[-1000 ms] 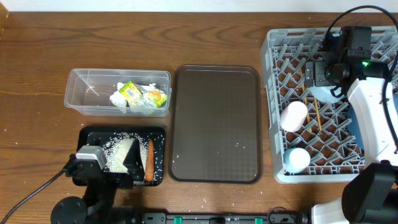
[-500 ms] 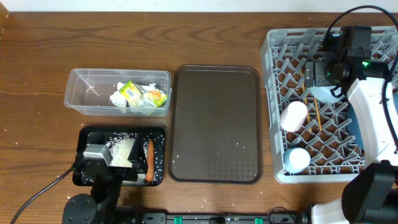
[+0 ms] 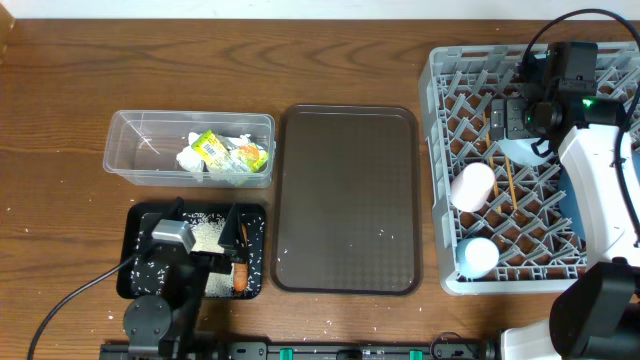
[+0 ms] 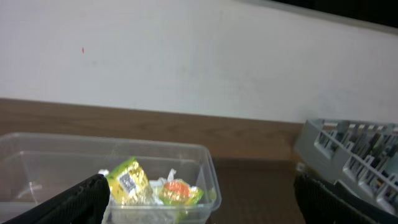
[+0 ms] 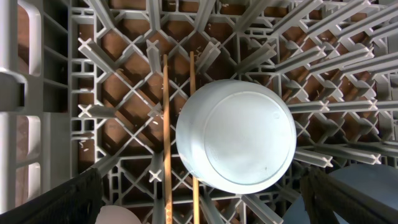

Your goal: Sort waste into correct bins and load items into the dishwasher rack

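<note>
Starting from the dark brown serving tray (image 3: 347, 198), mid-surface (image 3: 300, 60). Just left of it, near side: hovering over the shallow black tray (image 3: 135, 280) with the left gripper (image 3: 205, 218), spread wide, pinching nothing. Down in that black tray, scattered white rice grains (image 3: 207, 235) and the small orange carrot (image 3: 240, 277), on the side nearest the serving tray. Left again, far side: into the clear tub (image 3: 130, 140), yellow-green snack wrapper (image 3: 210, 148) and crumpled white paper (image 3: 192, 158) piled at the end closest to the serving tray. Right of the serving tray, over to the grey dishwasher rack (image 3: 440, 120): hanging above it with the right gripper (image 5: 199, 202), spread wide too, empty, over the light blue bowl (image 5: 236, 135) and wooden chopsticks (image 5: 166, 137). Also loaded there: pale pink cup (image 3: 472, 185), light blue cup (image 3: 478, 256), dark blue plate (image 5: 367, 196) farthest from the serving tray, half hidden behind the arm.
</note>
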Controlling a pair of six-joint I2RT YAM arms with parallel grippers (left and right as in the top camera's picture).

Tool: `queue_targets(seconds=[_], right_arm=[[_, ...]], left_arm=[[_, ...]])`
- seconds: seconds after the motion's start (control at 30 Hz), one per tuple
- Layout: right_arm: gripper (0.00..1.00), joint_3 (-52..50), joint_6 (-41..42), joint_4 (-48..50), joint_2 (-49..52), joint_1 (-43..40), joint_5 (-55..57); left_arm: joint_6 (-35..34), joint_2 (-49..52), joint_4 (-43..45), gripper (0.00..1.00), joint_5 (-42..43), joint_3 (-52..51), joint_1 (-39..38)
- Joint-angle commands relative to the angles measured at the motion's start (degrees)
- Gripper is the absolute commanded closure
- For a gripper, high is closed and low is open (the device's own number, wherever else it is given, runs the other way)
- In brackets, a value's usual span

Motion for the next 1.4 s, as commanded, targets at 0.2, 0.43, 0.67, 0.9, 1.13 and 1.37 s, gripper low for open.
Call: queue_targets(seconds=[0.2, 0.43, 0.67, 0.9, 1.13, 1.37], right_arm=[[0.01, -0.1, 0.5, 0.1, 0.0, 0.9, -0.4], [0.01, -0.1, 0.4, 0.1, 0.0, 0.9, -0.4], [0.01, -0.1, 0.4, 0.1, 0.0, 0.9, -0.4], [0.01, -0.1, 0.4, 0.1, 0.0, 0.9, -0.4], [0.01, -0.1, 0.4, 0.1, 0.0, 0.9, -0.4], [0.01, -0.1, 0.4, 0.1, 0.0, 0.9, -0.4]], left_arm=[[-0.3, -0.5, 3.6, 0.03, -0.7, -4.8, -0.3], [-0.3, -0.5, 5.5, 0.03, -0.7, -6.9, -0.3], [-0.3, -0.5, 6.0, 0.03, -0.7, -8.3, -0.3], [-0.3, -0.5, 7.8, 0.03, -0.7, -9.0, -0.3], [-0.3, -0.5, 8.7, 0.03, -0.7, -9.1, -0.3], [-0.3, -0.5, 20.1, 0.03, -0.7, -10.7, -0.3]])
